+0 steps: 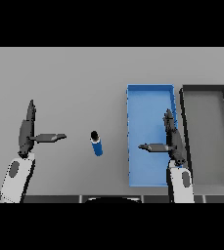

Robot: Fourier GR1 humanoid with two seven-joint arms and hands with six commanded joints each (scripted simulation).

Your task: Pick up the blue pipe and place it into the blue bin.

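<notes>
Your right hand (174, 141) hangs over the blue bin (150, 97), above its right-hand side, fingers straight and thumb stuck out toward the pipe. It's open and holding nothing. Your left hand (26, 132) is well left of the bin, out over bare desk (74, 78), also open with straight fingers and thumb pointing toward the pipe, also empty.

The blue pipe (97, 144) lies on the desk just left of the bin, between the two hands, nearer the bin than your left hand. Neither hand touches it.

Progress: nothing done yet, as far as you can see here. The pipe isn't grasped, isn't lifted, and isn't in the bin. The bin itself looks empty. All steps are left: reach, grip, lift, carry over the bin's left wall, release.

Pipe orientation: short tube, and it's hard to say whether it's lying flat or propped upright. Its long axis runs roughly parallel to the bin's long side, tilted a little, so the dark end sits farther from you and slightly away from the bin, and the blue end comes toward you and slightly toward the bin.

A grey bin (186, 112) sits right against the blue bin's far side from the pipe; not part of your task.
</notes>
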